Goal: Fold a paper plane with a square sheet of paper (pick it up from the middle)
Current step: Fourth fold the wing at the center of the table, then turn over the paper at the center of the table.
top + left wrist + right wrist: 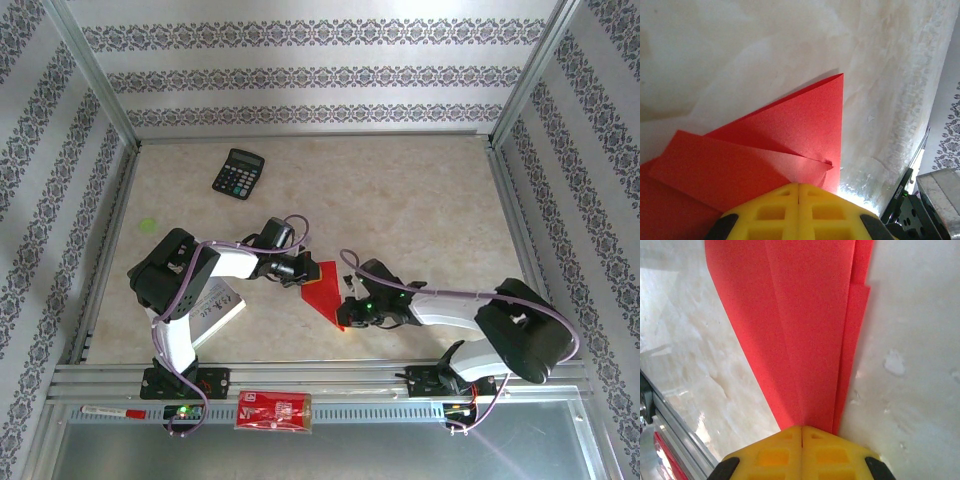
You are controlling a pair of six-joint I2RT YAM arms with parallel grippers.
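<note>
The square sheet of paper (325,290) is bright red and folded into a pointed, layered wedge, the rough form of a paper plane. It lies on the table between the two arms. My left gripper (304,272) is at its upper left edge. In the left wrist view its yellow jaws (799,189) are shut on a folded flap of the paper (790,135). My right gripper (346,312) is at the paper's lower tip. In the right wrist view its jaws (802,431) are shut on the narrow end of the paper (810,330), whose stacked layers run away from them.
A black calculator (238,173) lies at the back left. A white booklet (218,308) sits beside the left arm's base. A red printed packet (274,410) rests on the front rail (360,378). A small green spot (148,225) marks the table at left.
</note>
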